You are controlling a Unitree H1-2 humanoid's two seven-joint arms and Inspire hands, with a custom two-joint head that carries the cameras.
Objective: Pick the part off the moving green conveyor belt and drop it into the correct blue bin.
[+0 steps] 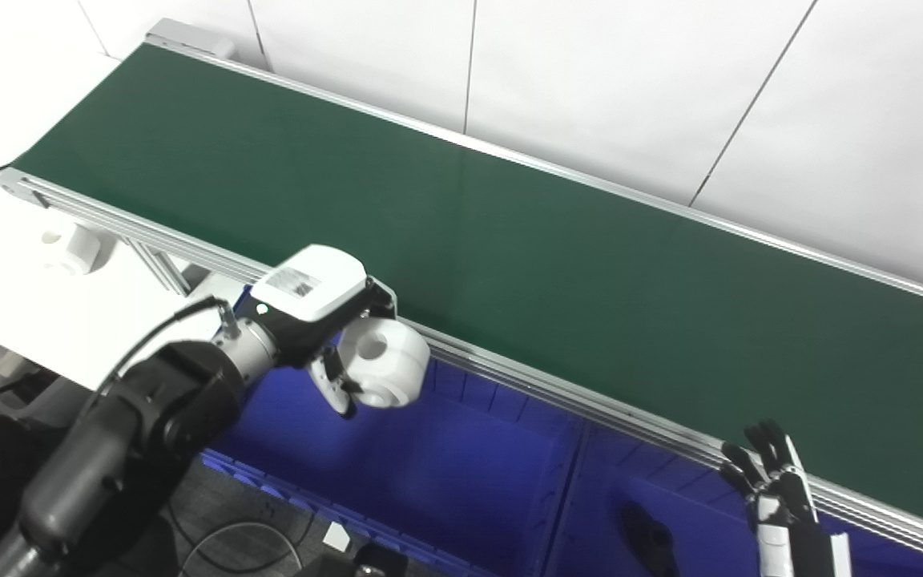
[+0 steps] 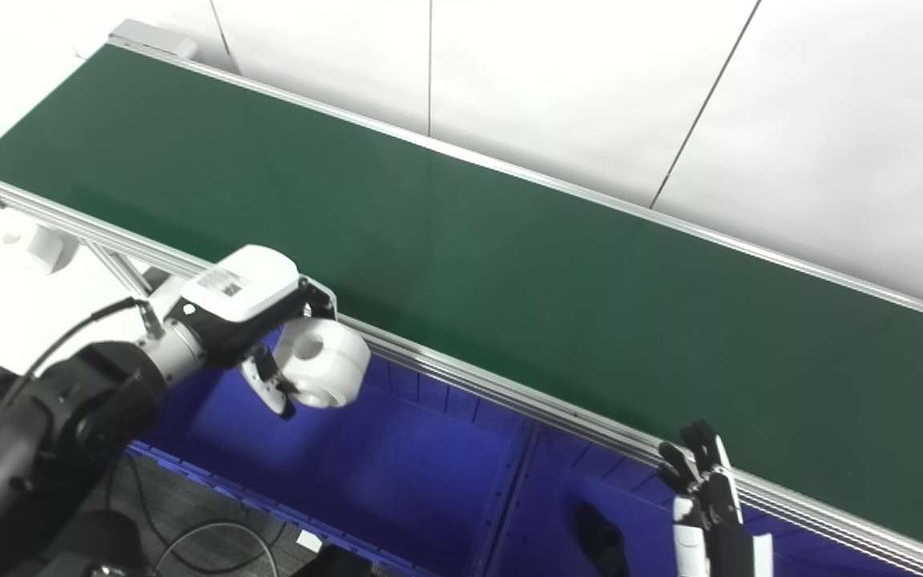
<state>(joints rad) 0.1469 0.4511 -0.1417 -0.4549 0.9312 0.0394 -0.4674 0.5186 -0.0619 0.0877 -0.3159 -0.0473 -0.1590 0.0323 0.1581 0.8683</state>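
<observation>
— Left hand (image 1: 325,320) has its fingers clamped on the white part (image 1: 385,361), hanging over the left blue bin (image 1: 445,473), just off the belt's near rail!

— Risk? A loose grip could spill it early, or it lands in the wrong compartment; a dark piece (image 1: 647,535) lies next door. Right hand (image 1: 778,501) waits, fingers apart, holding nothing. Beyond, the green conveyor belt (image 1: 590,264) runs bare

Green conveyor belt (image 1: 509,240) running diagonally on a silver frame (image 1: 558,393), surface bare. White table (image 1: 21,312) at its left end, bearing one white cylindrical part (image 1: 69,248).
</observation>
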